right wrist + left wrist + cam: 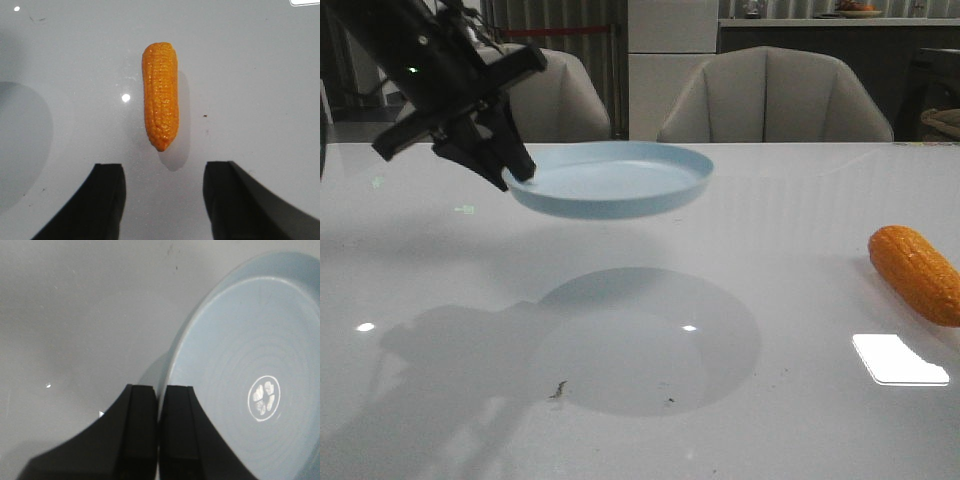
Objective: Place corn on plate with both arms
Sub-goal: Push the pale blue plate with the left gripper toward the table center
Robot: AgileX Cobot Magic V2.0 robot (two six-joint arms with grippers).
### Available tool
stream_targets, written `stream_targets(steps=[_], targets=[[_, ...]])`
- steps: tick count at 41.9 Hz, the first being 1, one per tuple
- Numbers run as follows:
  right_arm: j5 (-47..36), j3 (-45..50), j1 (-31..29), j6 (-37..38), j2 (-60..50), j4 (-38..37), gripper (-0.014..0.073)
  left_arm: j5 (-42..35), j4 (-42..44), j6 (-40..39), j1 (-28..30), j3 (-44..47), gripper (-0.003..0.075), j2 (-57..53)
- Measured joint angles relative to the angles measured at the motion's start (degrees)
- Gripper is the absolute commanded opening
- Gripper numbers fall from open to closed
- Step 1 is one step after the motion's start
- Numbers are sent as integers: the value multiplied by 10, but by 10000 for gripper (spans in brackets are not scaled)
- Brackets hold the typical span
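Observation:
My left gripper point(515, 170) is shut on the left rim of the pale-blue plate point(620, 178) and holds it level in the air above the table. In the left wrist view the two black fingers point(142, 410) pinch the plate's rim point(172, 360). The orange corn point(917, 272) lies on the table at the right edge of the front view. In the right wrist view the corn point(160, 95) lies lengthwise just beyond my right gripper point(165, 172), which is open and empty above the table. The right arm is out of the front view.
The white table point(440, 280) shows the plate's round shadow point(645, 340) below the plate. Two beige chairs point(775, 100) stand behind the table's far edge. A bright light reflection point(900, 360) lies near the corn.

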Motion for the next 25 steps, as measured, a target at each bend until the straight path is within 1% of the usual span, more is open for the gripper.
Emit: stream_targets(steps=[7,13,16,20,23,25], targets=[[0,0,0,0,0,0,468,9,1,4,-31,0,94,46],[0,0,0,0,0,0,468,-3,17,27,-54,0,99,68],[0,0,0,0,0,0,468,-14,26,31,-62,0,118,73],[0,0,0,0,0,0,468,-26,30,33,-67,-1,164,77],[1,0,0,0,0,0,468,-30,31,34,-67,-2,222,79],[1,0,0,0,0,0,468,-31,35,35,-67,-3,274,80]])
